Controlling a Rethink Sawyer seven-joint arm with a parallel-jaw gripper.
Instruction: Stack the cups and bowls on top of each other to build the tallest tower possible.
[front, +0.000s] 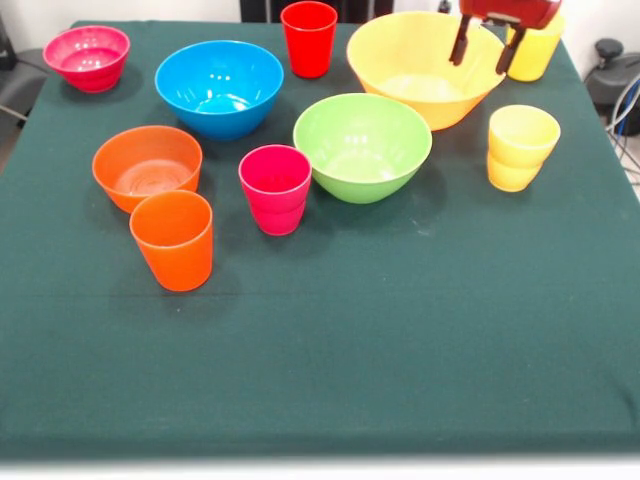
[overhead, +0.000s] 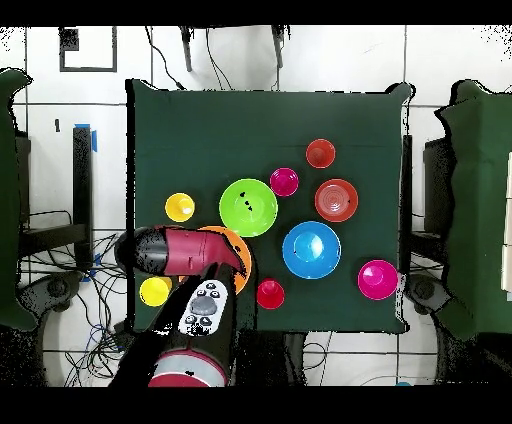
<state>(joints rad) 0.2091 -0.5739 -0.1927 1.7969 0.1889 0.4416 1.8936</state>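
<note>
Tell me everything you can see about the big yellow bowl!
The very large yellow glossy plastic bowl is the widest bowl on the green-covered table. It stands upright and empty near the far edge, by the mid-sized green plastic bowl; whether they touch is unclear. The red and black end effector hangs over its rim with fingers apart, holding nothing. From overhead, the arm hides most of it.

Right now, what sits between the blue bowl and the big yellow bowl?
The red cup stands between the blue bowl and the yellow bowl, set slightly behind them, seen in the front view.
</note>
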